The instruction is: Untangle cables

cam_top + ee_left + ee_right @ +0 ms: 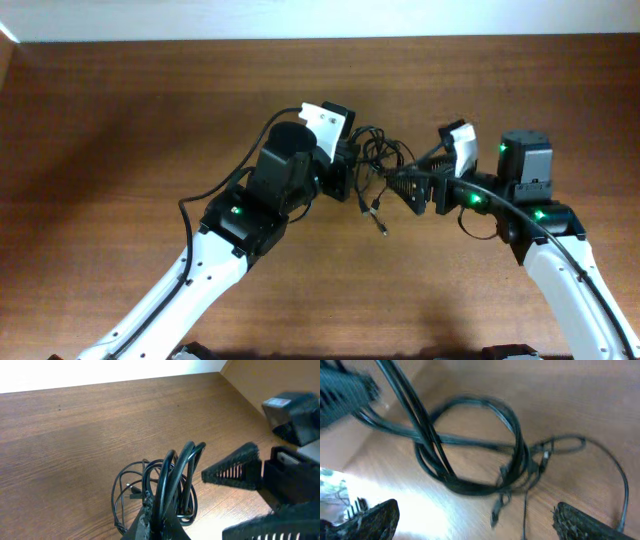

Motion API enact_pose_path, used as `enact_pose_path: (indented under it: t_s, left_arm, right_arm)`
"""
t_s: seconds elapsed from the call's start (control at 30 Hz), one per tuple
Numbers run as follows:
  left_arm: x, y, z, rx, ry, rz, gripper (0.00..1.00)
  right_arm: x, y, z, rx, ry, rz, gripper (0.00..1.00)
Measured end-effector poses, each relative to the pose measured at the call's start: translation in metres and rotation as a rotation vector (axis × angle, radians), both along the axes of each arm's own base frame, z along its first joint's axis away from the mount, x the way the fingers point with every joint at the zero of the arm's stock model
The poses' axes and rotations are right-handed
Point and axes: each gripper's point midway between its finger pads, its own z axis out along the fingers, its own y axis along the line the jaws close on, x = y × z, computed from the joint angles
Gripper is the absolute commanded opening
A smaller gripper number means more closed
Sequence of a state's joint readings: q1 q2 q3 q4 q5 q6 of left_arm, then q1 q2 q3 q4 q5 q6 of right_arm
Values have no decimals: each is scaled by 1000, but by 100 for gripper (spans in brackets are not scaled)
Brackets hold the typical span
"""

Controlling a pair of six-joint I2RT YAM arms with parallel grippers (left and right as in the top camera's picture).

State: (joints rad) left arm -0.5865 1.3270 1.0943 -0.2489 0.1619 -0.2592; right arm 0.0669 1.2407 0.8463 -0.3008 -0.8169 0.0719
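The cables (378, 150) are a tangle of thin black cords near the table's middle. My left gripper (352, 178) is shut on a bunch of their loops (172, 477); the strands rise between its fingertips (162, 519). Some plug ends hang down above the wood. My right gripper (402, 188) stands open just right of the tangle, facing it. In the right wrist view its fingers (376, 519) are wide apart beside the hanging cables (470, 442), and a small plug (496, 510) hangs between them, untouched. The right gripper's ribbed fingers (235, 471) show in the left wrist view.
The brown wooden table (120, 120) runs up to a pale wall at the back. Thick black wires (215, 190) run along the left arm, and another loops by the right arm (480, 222).
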Motion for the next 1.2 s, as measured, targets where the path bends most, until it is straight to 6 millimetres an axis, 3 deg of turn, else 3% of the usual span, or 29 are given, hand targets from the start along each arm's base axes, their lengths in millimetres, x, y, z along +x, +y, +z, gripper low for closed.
enact_pose_path:
  t_s: [0.17,0.43,0.57,0.67,0.87,1.07,1.2]
  left_arm:
    - [0,0,0,-1,4,2,0]
    - [1,2,-1,-87,91,83,0]
    - [5,12,-8,-157,194,212,0]
    - [4,15,-11,-212,259,274,0]
    - [-7,24,-34,-337,507,456,0]
    - [-9,22,-34,-450,609,533,0]
    - [-21,6,-32,-511,720,475,0]
  right_arm:
    - [7,2,13,125,100,-81,99]
    - [6,-3,2,105,162,-133,99]
    - [-21,3,-15,-32,51,79,99]
    - [-28,12,-14,-85,-60,184,99]
    - [-21,16,-16,-176,-158,203,99]
    - [-15,13,-16,-267,-299,260,100]
    - [-8,13,-10,-349,-467,321,85]
